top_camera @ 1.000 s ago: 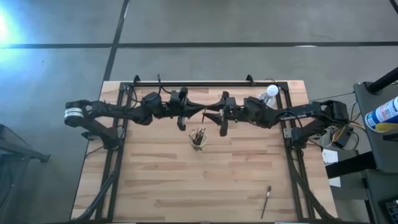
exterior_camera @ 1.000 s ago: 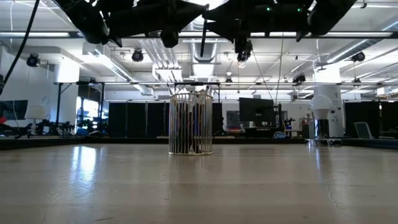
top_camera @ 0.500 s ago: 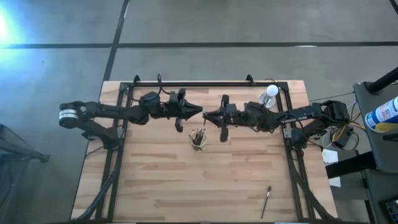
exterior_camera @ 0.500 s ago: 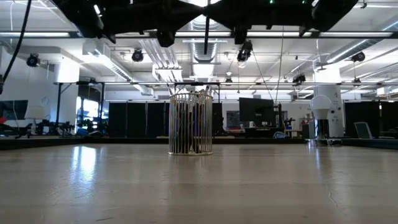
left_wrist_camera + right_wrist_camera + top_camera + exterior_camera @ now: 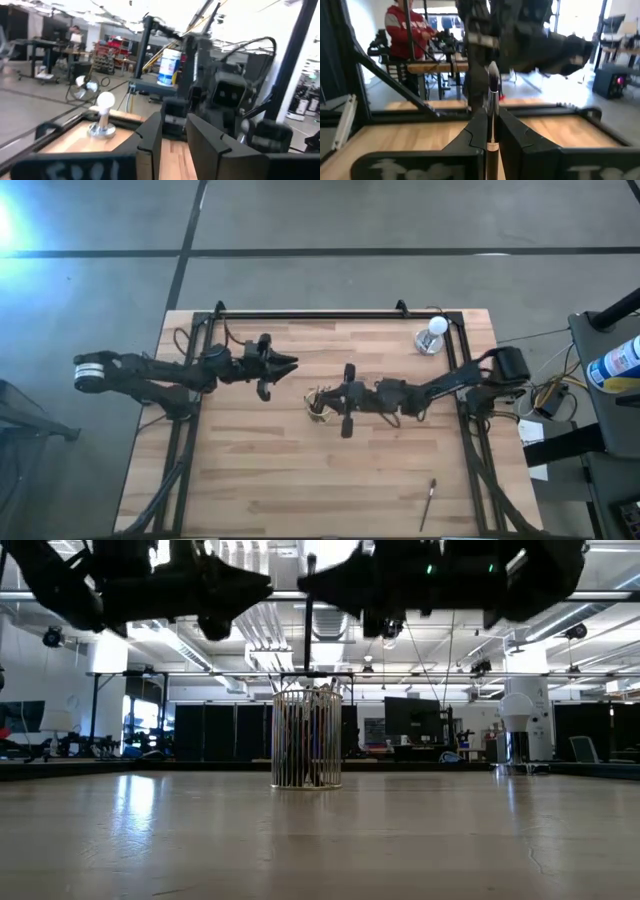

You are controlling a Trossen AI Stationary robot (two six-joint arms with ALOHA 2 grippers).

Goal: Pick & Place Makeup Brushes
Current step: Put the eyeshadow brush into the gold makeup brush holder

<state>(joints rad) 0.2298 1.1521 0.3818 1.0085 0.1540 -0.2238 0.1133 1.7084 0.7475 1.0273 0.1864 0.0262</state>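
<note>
A wire cup stands mid-table with several dark makeup brushes upright in it. Another brush lies flat near the table's near right corner. My right gripper hovers right above the cup, shut on one thin brush. My left gripper hangs in the air to the left of the cup and slightly farther back. It is narrowly open and holds nothing. My right gripper pinches the brush's shaft between its two fingers, below a metal band. The fingers lie level, coming from the table's right, across the brush. The brush stands upright and lifted clear. Its lower end hangs just above the cup's rim.
A white round-topped object stands at the far right corner. Black frame rails run along the far and side edges. Bare wood spreads across the near half. People show in the room beyond the table.
My right gripper has carried the brush from the far middle toward the near edge and the left, and now stands over the cup. My left gripper has drawn back toward the table's left, away from the right gripper it had been facing.
</note>
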